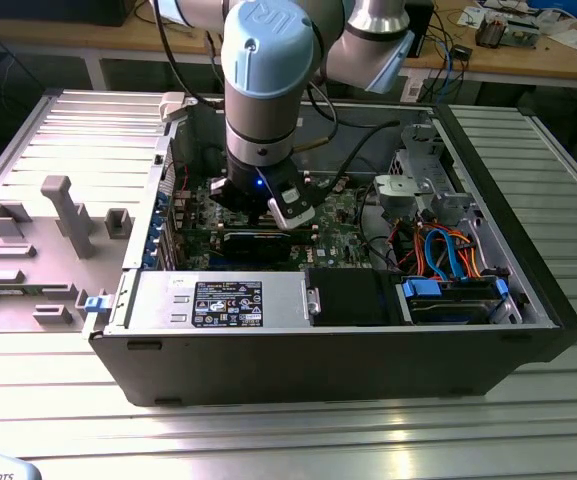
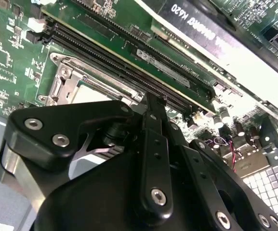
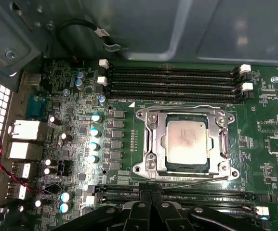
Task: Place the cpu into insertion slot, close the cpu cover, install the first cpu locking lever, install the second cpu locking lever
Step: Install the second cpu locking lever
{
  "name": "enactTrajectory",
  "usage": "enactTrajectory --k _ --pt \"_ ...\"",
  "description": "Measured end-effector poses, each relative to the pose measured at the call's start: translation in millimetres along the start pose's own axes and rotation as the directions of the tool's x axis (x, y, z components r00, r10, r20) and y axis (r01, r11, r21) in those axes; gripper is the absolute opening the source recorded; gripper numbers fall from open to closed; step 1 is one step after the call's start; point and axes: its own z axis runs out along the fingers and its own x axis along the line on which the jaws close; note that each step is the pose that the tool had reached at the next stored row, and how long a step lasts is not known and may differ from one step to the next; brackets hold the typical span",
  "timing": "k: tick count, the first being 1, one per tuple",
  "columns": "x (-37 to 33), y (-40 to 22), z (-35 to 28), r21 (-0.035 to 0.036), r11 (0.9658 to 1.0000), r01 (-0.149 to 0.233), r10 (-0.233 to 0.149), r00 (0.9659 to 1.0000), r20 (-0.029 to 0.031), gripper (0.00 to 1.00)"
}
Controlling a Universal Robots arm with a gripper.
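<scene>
The cpu (image 3: 187, 142), a silver-grey square chip, lies flat in the insertion slot (image 3: 139, 168) on the green board. The cpu cover (image 3: 151, 144), a silvery frame, is folded down around it. One thin wire locking lever (image 3: 196, 179) runs along the socket edge nearest my gripper (image 3: 146, 192). Another lever (image 3: 177, 107) runs along the far edge. My black fingers are pressed together with nothing seen between them, right at the end of the near lever. In the second wrist view my gripper (image 2: 151, 101) hangs beside the cover (image 2: 64, 82). In the exterior view the gripper (image 1: 268, 215) is down inside the open computer case.
Long black memory slots (image 3: 172, 79) flank the socket on both sides. A black card (image 2: 216, 24) lies beyond them. The power supply (image 1: 218, 300) and a drive bay with blue cables (image 1: 448, 250) line the case's front. A grey fixture tray (image 1: 48, 220) sits at the exterior view's left.
</scene>
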Motion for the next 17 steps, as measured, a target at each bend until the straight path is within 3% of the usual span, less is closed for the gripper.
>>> enactTrajectory --k 2,4,17 --pt "0.0 -0.3 1.3 -0.0123 0.9999 0.000 0.000 1.0000 0.0005 0.11" --pt "-0.1 -1.0 3.9 -0.0165 0.9999 0.001 -0.001 1.0000 0.0008 0.11" --pt "3.4 -1.3 9.7 -0.0193 0.9998 -0.009 0.009 1.0000 0.0031 0.11"
